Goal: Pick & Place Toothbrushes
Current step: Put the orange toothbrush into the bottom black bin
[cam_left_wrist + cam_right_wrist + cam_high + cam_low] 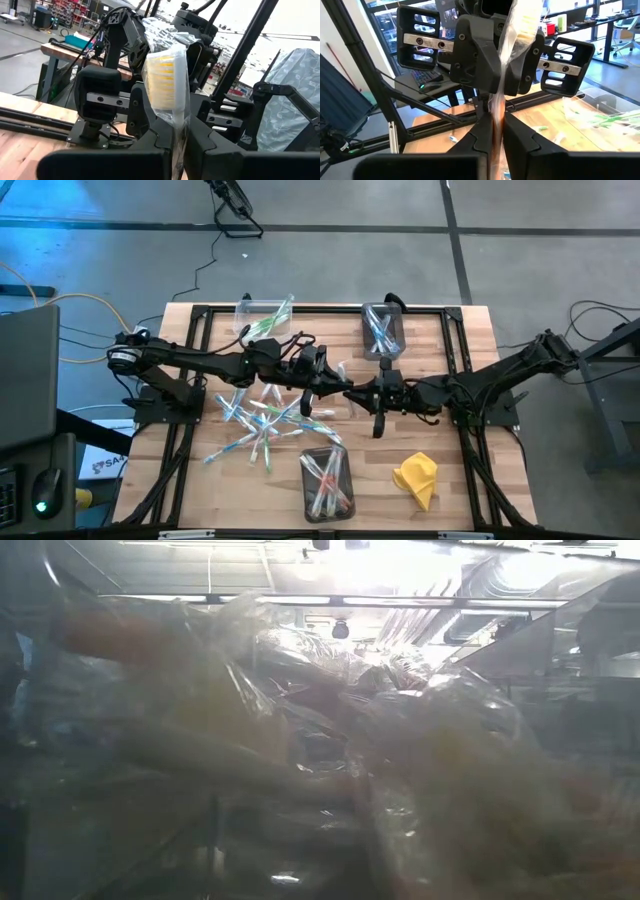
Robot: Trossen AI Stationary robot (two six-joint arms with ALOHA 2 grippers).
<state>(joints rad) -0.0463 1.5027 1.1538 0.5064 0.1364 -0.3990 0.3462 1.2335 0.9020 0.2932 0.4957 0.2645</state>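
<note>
Where the two arms meet above the middle of the worktop (470,340), one wrapped toothbrush (167,87) is pinched between both end effectors: both clamp its handle at nearly the same place, fingers narrow on its clear wrapper. Loose toothbrushes (262,420) lie scattered under the left arm; more fill one clear bin and two dark ones. Nearby sits a yellow cloth (417,477).
</note>
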